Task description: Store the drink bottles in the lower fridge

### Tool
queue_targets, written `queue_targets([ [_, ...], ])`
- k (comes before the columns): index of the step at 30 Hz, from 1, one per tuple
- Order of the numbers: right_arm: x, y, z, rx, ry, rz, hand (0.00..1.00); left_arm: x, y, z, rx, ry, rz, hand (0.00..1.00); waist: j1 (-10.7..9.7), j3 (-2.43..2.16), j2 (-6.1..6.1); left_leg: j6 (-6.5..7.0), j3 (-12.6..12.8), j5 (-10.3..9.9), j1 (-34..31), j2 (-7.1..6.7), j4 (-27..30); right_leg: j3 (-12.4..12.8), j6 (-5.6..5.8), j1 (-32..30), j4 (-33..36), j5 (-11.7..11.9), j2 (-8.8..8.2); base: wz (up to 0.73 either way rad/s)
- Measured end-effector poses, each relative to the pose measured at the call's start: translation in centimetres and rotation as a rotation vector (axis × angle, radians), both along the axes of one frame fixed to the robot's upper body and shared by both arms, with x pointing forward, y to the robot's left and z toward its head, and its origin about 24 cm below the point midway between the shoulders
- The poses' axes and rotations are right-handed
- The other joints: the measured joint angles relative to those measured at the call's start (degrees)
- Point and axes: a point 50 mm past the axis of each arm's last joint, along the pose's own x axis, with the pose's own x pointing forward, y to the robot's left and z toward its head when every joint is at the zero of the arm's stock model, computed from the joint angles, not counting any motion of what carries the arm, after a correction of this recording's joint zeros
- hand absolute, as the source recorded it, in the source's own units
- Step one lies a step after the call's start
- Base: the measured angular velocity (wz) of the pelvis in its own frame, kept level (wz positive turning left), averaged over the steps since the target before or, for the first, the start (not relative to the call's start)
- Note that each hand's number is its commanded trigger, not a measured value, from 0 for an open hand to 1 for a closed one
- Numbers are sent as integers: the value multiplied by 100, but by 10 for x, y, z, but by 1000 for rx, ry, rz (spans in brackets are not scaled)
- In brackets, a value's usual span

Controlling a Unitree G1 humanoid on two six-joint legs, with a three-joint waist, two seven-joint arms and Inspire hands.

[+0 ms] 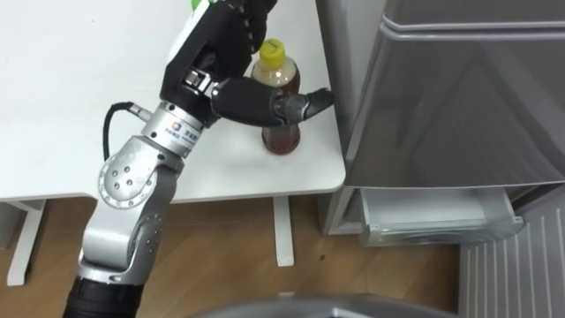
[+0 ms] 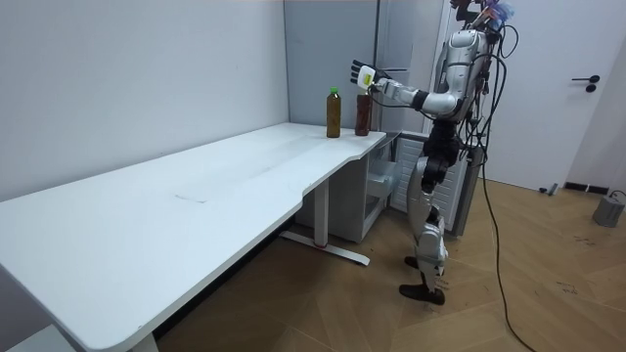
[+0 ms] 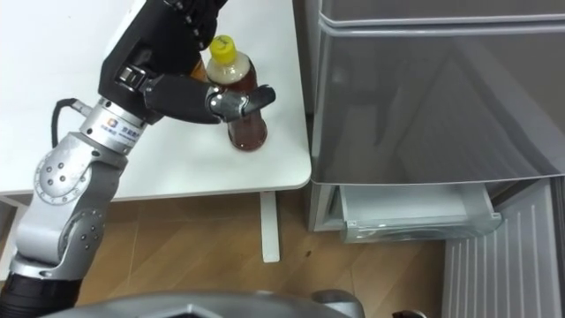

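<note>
The fridge (image 1: 459,97) stands just beside the tabletop (image 1: 79,88), with only a narrow gap between them, so I have little room on that side. I judge that carrying a drink straight across could clip the fridge's closed upper door. The lower drawer (image 1: 433,216) is pulled out, below the level of the tabletop, so the load has to clear the edge and then go down. There's bare floor in front of the drawer for that.

The bottle (image 1: 284,132) I'm after stands upright near the tabletop's front corner on the fridge side, close to both edges. A second bottle (image 2: 334,110) stands just beside it, further in.

My left hand (image 1: 221,62) is at the bottle's top, thumb crossing in front of it. In the room view its fingers (image 2: 355,68) look spread, gripping nothing. A careless closing push could tip the bottle off the corner, or into the other bottle.
</note>
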Motion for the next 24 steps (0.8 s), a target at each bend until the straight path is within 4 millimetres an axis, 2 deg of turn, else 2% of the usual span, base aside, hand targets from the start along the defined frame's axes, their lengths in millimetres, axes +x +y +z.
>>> queue_targets([
  [2,0,0,0,0,0,0,0,0,0,0,0,2,0,0,5,-1,1,0,1,0,0,0,0,0,0,-3,1,0,0,0],
  [6,-1,0,0,4,3,-1,0,-5,2,-14,12,91,3,0,0,-4,0,0,0,0,-34,1,1,-3,0,-38,1,0,0,0],
  [8,-2,1,0,12,10,-2,0,-4,2,-13,12,88,1,0,17,-38,-18,0,1,0,-64,0,6,0,0,-70,8,0,-2,0],
  [14,-3,2,-1,32,17,-2,0,-5,3,-14,17,99,2,0,15,-32,-57,0,7,0,-78,-6,18,11,0,-85,4,0,-8,0],
  [24,-3,2,-1,32,17,-3,0,-4,3,-14,17,100,5,0,15,-15,-57,0,3,0,-82,-1,6,10,-2,-97,0,-5,-4,0],
])
